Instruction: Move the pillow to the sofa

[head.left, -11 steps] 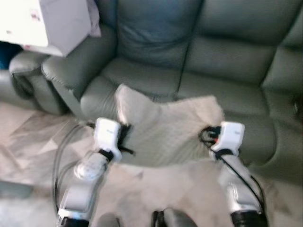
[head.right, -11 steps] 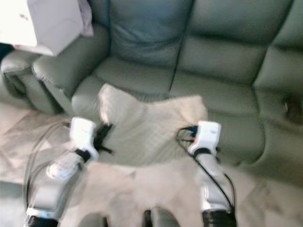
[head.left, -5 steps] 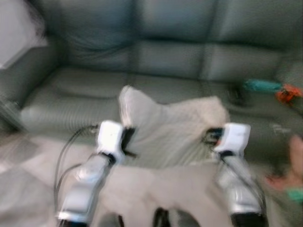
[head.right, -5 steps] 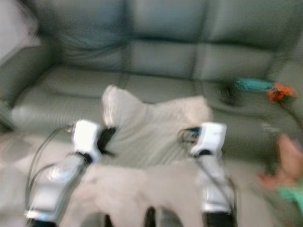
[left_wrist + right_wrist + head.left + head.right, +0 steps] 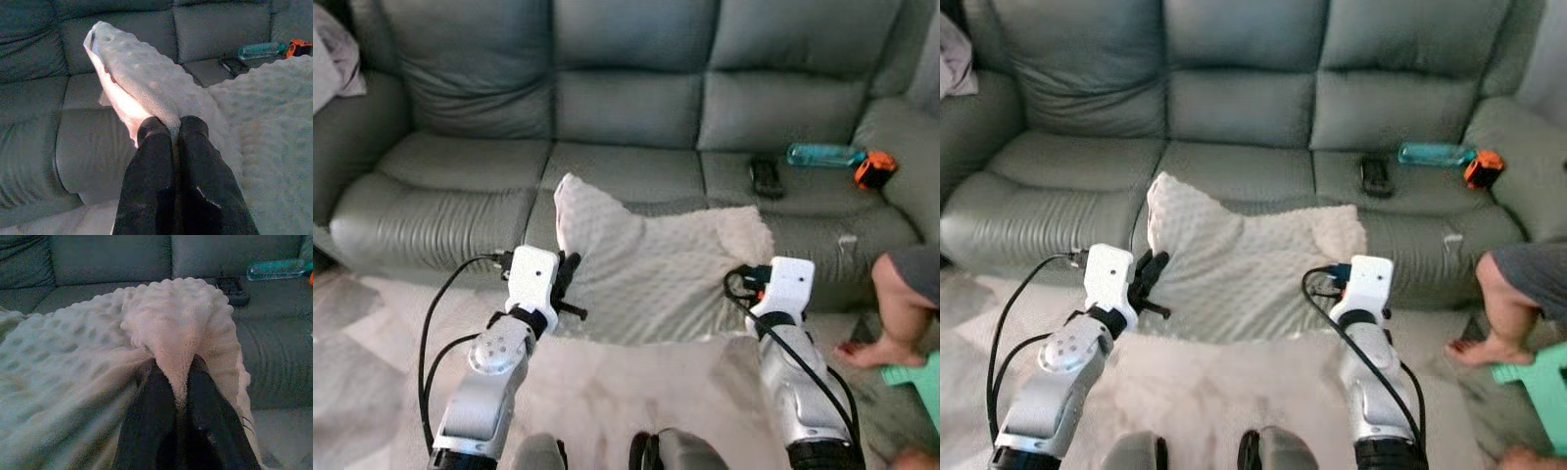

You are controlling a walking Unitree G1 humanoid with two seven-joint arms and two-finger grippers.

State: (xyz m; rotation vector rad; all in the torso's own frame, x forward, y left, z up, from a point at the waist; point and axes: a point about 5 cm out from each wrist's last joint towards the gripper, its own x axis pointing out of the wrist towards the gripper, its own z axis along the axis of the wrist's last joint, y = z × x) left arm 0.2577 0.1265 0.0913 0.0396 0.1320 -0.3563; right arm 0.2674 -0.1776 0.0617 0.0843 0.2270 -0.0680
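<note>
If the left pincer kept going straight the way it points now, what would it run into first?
Probably the sofa. The left pincer is shut on the pillow, which would travel along with it; beyond its tips lies the seat cushion. Depth is hard to judge.

Bumpy fleece pillow [image 5: 651,269], leather sofa [image 5: 626,108]

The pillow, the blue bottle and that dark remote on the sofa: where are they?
pillow [image 5: 646,264], left eye view, middle of its bumpy cream face
blue bottle [image 5: 822,155], left eye view, its body
remote [image 5: 765,177], left eye view, its middle
</note>
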